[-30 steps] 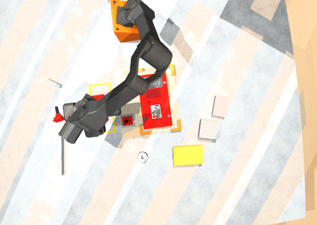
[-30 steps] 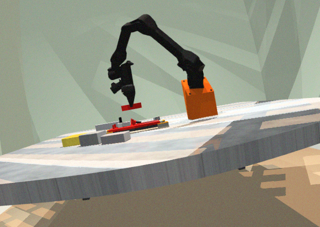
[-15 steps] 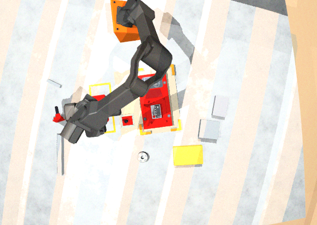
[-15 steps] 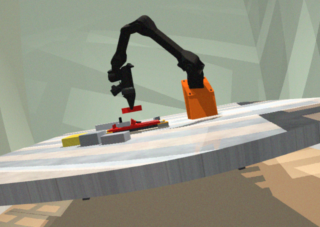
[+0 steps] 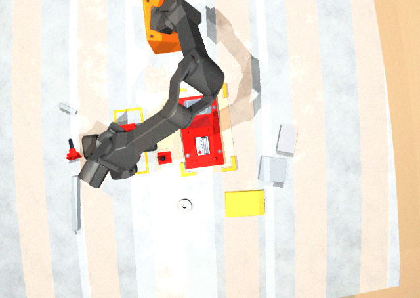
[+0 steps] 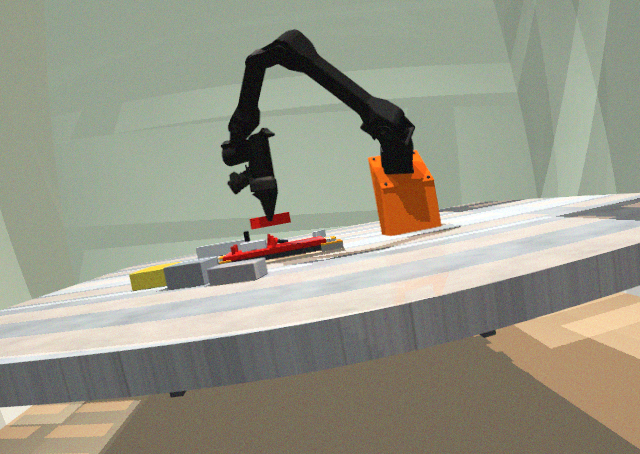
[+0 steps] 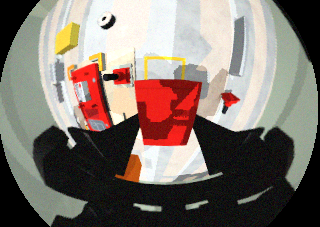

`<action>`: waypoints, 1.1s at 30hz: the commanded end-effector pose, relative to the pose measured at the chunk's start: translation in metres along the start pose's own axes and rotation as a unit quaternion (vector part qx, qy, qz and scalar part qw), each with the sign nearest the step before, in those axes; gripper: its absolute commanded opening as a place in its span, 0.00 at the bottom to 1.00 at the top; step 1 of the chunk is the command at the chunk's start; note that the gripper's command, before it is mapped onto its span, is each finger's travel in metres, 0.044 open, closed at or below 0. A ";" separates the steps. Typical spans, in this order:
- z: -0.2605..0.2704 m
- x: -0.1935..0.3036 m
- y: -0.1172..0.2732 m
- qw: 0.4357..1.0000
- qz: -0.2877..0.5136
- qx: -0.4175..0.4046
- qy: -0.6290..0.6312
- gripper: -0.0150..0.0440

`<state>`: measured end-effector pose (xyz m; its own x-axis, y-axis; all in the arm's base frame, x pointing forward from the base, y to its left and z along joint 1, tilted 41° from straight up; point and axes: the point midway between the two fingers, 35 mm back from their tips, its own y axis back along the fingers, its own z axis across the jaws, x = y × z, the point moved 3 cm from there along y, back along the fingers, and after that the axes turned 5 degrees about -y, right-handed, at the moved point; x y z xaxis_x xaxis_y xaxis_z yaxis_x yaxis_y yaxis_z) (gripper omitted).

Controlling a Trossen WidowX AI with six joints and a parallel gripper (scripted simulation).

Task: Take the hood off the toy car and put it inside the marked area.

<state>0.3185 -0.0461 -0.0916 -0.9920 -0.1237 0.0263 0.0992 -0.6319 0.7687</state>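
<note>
My gripper [image 6: 269,217] [image 7: 166,115] is shut on the hood, a flat red plate [image 5: 128,127] [image 6: 257,223] [image 7: 162,109]. The hood is in the air above the table, roughly level, with one fingertip at each side. The marked area, a yellow rectangle outline [image 5: 128,109] [image 7: 165,58], lies below; in the top view the arm and hood cover its middle. The red toy car [image 5: 203,161] [image 6: 289,247] [image 7: 92,108] sits beside it between yellow corner brackets, partly covered by the arm in the top view.
A red square part [image 5: 164,157] with a black post stands between car and outline. A red knob [image 5: 72,153] [image 7: 230,99] and grey bar [image 5: 75,203] [image 7: 239,47] lie on the outline's other side. A white ring [image 5: 184,205], yellow block [image 5: 244,203] and grey blocks [image 5: 272,169] [image 5: 287,139] stand farther off.
</note>
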 end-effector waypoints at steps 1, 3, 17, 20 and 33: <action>0.001 0.000 -0.005 1.000 0.000 -0.001 -0.002 0.25; 0.001 0.000 -0.006 1.000 0.000 -0.001 -0.002 0.25; 0.001 0.000 -0.018 1.000 0.000 -0.002 -0.002 0.25; 0.001 0.000 -0.020 1.000 0.000 -0.002 -0.002 0.25; 0.002 0.001 -0.031 1.000 0.000 -0.002 -0.002 0.25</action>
<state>0.3149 -0.0286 -0.1118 -0.9920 -0.1238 0.0261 0.0992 -0.6332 0.7676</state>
